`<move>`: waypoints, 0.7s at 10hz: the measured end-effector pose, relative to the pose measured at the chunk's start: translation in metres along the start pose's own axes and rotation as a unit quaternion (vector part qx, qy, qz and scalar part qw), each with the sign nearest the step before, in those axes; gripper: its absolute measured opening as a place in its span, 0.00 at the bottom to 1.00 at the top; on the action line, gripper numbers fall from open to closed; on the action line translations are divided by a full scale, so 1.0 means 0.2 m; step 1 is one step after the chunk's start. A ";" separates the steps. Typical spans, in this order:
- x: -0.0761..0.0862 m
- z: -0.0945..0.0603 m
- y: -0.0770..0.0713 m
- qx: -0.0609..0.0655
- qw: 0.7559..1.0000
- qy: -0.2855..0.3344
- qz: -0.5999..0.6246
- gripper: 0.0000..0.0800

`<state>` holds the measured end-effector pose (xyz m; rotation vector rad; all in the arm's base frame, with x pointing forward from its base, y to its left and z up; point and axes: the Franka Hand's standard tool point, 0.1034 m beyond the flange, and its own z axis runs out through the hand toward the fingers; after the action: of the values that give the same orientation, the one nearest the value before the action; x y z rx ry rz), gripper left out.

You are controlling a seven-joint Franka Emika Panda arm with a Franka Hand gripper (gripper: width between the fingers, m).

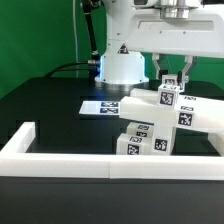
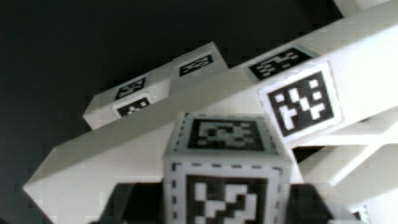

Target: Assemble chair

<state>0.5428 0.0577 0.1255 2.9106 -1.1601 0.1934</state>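
Observation:
The partly joined white chair (image 1: 150,125) stands just behind the front wall, right of centre in the exterior view. Its tagged slabs and bars are stacked at angles. My gripper (image 1: 170,86) comes straight down onto its top and is shut on an upright white tagged post (image 1: 170,98). In the wrist view this post (image 2: 222,165) fills the gap of the gripper (image 2: 222,208), with a dark finger (image 2: 135,203) close on each side. Past it lie a slanted slab (image 2: 125,150) and tagged blocks (image 2: 299,95) of the chair.
A long white border wall (image 1: 60,152) runs along the front and turns back at the exterior view's left. The marker board (image 1: 103,105) lies flat behind the chair, in front of the arm's white base (image 1: 120,62). The table is black.

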 end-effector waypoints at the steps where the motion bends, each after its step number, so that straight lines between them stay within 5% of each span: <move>1: 0.00 0.00 0.00 0.002 0.999 -0.002 0.037 0.36; 6: -0.01 0.00 -0.01 0.006 0.991 -0.006 0.132 0.36; 7: -0.01 0.00 -0.01 0.005 0.994 -0.006 0.110 0.49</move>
<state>0.5425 0.0607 0.1254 2.7905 -1.4863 0.1842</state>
